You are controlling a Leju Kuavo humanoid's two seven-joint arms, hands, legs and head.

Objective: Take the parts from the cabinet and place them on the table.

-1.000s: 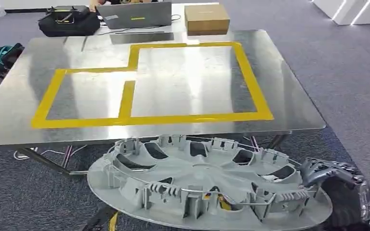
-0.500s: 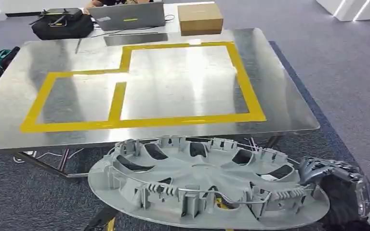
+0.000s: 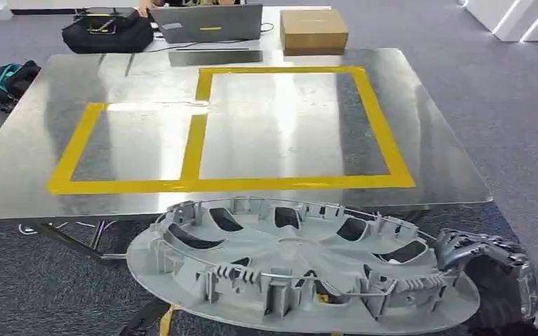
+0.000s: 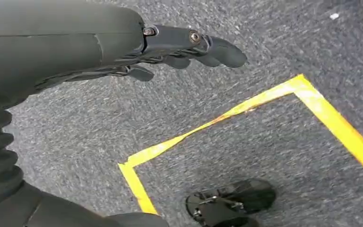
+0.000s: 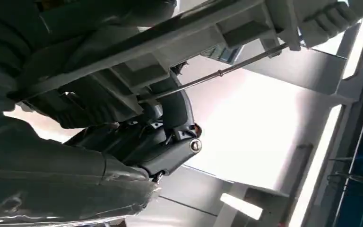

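Note:
A large round grey wheel cover (image 3: 294,269), ribbed side up, hangs level in front of the metal table (image 3: 35,154), its far rim near the table's front edge. My right hand (image 3: 487,269) grips the cover's right rim; in the right wrist view its fingers (image 5: 170,106) curl around the grey rim (image 5: 179,42) and its wire ring. My left hand (image 4: 170,45) hangs over grey carpet with its fingers stretched out and nothing in them.
Yellow tape (image 3: 203,183) marks two boxes on the tabletop. At the far edge lie a black bag (image 3: 106,31), a laptop (image 3: 207,22) and a cardboard box (image 3: 313,31). Another bag (image 3: 10,80) sits left of the table. Yellow tape (image 4: 246,109) lines the carpet.
The whole view has shifted: the table now sits a little further right and lower in the picture. The cover and my right hand keep their place in the frame.

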